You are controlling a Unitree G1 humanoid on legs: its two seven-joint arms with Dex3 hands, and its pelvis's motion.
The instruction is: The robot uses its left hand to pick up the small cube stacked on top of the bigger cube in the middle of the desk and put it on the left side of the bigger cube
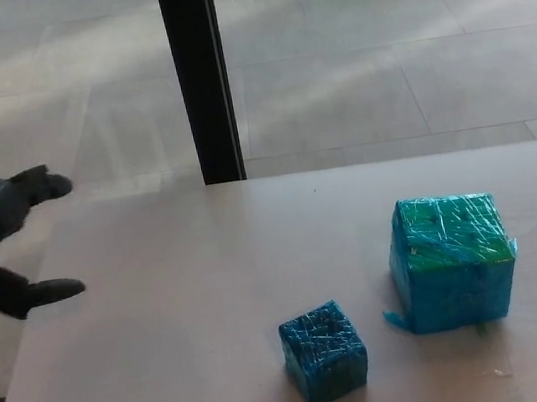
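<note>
On the table [163, 308], to the left of the bigger cube [452, 259] and a little nearer the camera, the small cube [324, 353] sits flat on the surface with a clear gap between the two. Nothing rests on top of the bigger cube; its upper face is bare. Judged against the task, the placing looks done: the small cube is off the stack, set down on the asked-for side, upright and untouched by anything.

The left hand [2, 241] is far to the left of the bigger cube, at the picture's edge and out past the table's left border, well apart from both cubes. Its fingers [39, 185] are spread, the thumb held apart below them, and they hold nothing.

The right hand does not show. What seems left, if anything, is only for the left arm to draw clear and settle; neither cube looks in need of correction.
</note>
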